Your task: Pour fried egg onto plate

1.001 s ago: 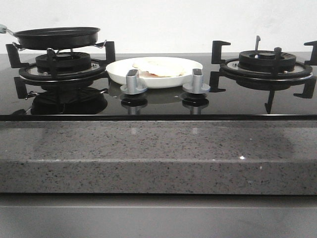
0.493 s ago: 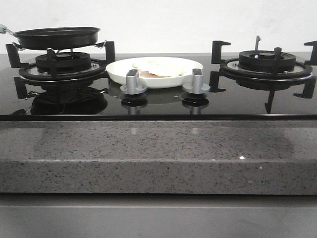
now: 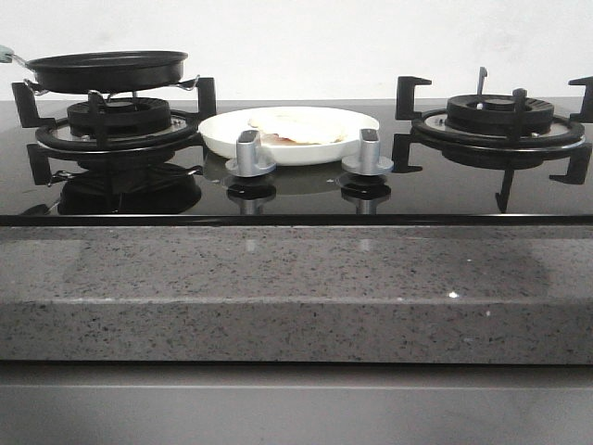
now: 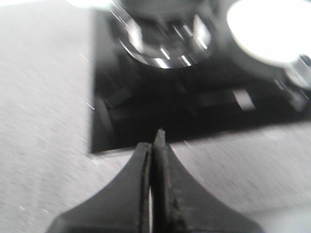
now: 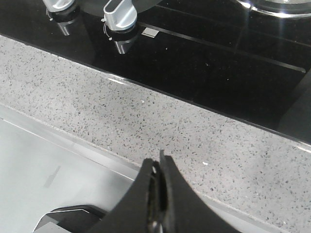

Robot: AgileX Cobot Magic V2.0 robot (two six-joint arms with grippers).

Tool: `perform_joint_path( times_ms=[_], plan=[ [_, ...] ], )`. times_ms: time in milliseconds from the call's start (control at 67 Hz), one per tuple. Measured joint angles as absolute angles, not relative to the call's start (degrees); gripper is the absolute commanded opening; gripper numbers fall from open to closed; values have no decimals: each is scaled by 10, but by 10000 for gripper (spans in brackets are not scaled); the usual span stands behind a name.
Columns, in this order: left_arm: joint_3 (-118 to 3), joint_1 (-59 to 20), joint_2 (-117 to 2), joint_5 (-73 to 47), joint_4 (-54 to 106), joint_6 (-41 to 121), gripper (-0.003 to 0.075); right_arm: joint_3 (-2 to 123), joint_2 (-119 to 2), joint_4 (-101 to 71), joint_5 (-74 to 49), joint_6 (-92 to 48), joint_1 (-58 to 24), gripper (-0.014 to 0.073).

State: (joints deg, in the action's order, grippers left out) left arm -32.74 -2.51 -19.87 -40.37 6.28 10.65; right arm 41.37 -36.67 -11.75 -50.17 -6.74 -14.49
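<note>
With its fingers pressed together and holding nothing, the left claw (image 4: 154,145) hangs over the speckled grey worktop (image 4: 43,121) near a corner of the black glass hob (image 4: 194,111), and the right claw (image 5: 159,167), likewise closed and empty, hangs over the same worktop's front edge near two silver knobs (image 5: 119,17). Beyond them, the fried egg (image 3: 295,125) lies on the white plate (image 3: 222,134) at the hob's middle, between two burners, with a black frying pan (image 3: 107,69) sitting on the left burner (image 3: 116,120).
</note>
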Motion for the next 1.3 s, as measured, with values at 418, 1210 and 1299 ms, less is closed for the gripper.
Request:
perform_joint_path(
  times_ms=[418, 1210, 1299],
  plan=[
    [-97, 17, -27, -196, -8, -19, -20, 414, -367, -116, -502, -67, -145, -69],
    [3, 12, 2, 0, -12, -45, -20, 414, -367, -116, -505, -66, -145, -69],
    [3, 12, 2, 0, -12, -45, -20, 414, -367, -116, -505, -66, -145, -69]
  ],
)
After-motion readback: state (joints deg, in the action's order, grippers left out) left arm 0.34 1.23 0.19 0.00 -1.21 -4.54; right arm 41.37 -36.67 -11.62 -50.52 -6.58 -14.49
